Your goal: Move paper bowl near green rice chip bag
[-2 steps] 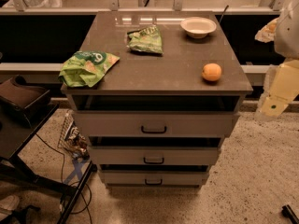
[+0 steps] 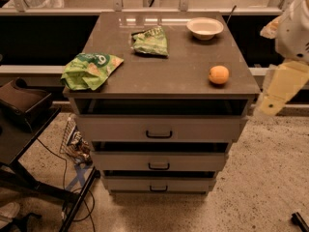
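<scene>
The paper bowl, off-white and shallow, sits at the back right of the cabinet top. The green rice chip bag, bright light green, lies at the front left corner, partly over the edge. The bowl and the bag are far apart, on opposite corners. My gripper is in view. Its white and pale yellow parts show at the right edge, beside the cabinet and well above the level of its top.
A smaller, darker green snack bag lies at the back middle. An orange fruit sits at the front right. The cabinet has three drawers below. A black stand and cables are on the floor at the left.
</scene>
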`<state>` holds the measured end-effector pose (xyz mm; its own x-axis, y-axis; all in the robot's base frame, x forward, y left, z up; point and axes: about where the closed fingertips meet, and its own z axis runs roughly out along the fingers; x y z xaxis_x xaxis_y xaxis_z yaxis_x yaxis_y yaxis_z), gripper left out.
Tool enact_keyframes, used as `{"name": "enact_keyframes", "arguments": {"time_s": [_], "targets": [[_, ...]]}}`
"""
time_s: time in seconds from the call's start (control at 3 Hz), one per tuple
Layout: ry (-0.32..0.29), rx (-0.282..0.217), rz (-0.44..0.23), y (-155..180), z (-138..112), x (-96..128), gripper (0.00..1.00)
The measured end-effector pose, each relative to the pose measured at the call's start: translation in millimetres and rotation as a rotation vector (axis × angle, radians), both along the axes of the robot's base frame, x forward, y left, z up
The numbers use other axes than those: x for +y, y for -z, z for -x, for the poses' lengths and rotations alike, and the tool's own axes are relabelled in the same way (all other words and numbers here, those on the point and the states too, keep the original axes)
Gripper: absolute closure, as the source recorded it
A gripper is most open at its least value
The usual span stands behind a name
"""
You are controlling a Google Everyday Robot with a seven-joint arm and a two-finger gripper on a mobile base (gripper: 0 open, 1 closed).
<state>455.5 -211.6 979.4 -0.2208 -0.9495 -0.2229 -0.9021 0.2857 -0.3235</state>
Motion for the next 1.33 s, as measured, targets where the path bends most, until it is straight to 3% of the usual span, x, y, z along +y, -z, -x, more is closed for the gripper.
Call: {"name": "enact_keyframes", "arguments": {"time_s": [0.33, 0.67, 1.0, 1.33], "targets": [[0.009, -0.1, -0.015, -9.2, -22.5, 5.1, 0.0], [0.009, -0.1, -0.015, -9.3, -22.5, 5.2, 0.0], [0.004, -0.136, 0.009, -3.1, -33.9, 12.7, 0.0], [-0.04, -0.212, 0.043, 18.1, -71.6, 24.0, 0.0]]}}
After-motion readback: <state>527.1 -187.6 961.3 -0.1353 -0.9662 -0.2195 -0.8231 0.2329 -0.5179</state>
